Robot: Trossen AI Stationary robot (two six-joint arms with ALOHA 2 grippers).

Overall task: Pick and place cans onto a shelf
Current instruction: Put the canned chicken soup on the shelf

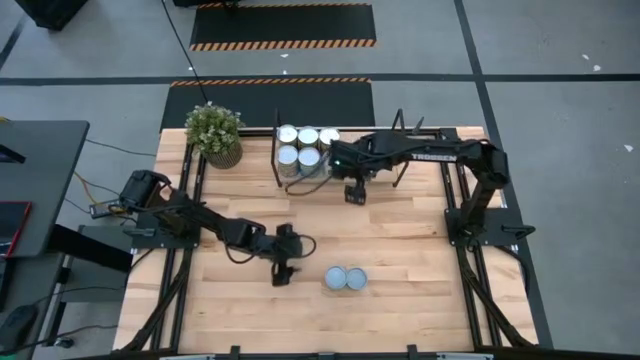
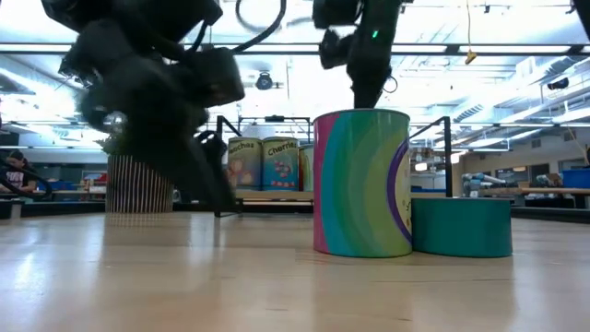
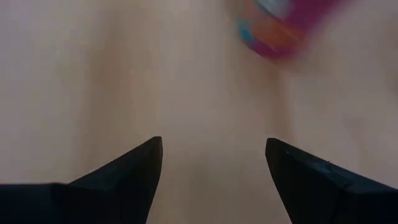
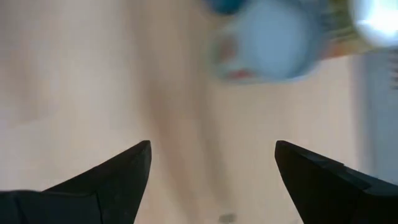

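Here we see two cans (image 1: 346,278) on the bare table (image 1: 420,260), touching each other side by side, near the front edge. In the low view one of them is tall with coloured stripes (image 2: 361,183) and the other is short and teal (image 2: 461,227). The other six cans (image 1: 305,146) are on the shelf (image 1: 420,135) at the back of the table, grouped at its left end, just beside a potted plant (image 1: 215,133).

The left gripper (image 1: 281,268) is low over the table, a little to the left of the two cans and not touching them. Its fingers (image 3: 134,171) are apart, with only bare wood between them; one can shows blurred ahead of it (image 3: 273,31).

The right gripper (image 1: 354,192) is over the table just in front of the shelf, near the six cans. Its fingers (image 4: 127,171) are also apart and hold nothing. In its wrist view a pale can top (image 4: 267,46) appears blurred ahead.
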